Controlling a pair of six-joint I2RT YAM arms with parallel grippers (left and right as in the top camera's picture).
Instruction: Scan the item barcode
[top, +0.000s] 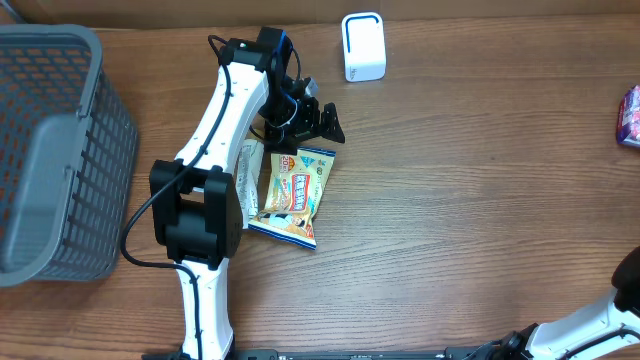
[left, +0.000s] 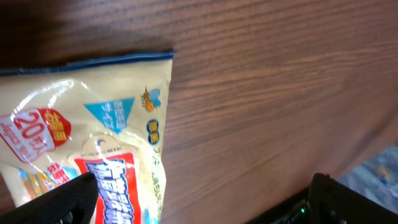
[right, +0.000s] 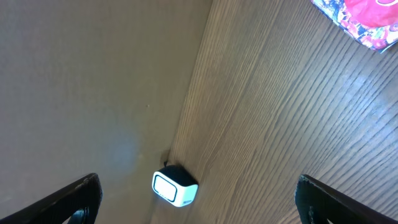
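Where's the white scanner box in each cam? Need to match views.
Overhead: white scanner at top centre, by the table's far edge.
Left wrist: not in it; the yellow snack packet and wood show.
Right wrist: white scanner at the bottom, left of centre, against the tan wall.
Shared landmark: pink-purple packet, at the right edge overhead and top right in the right wrist view.
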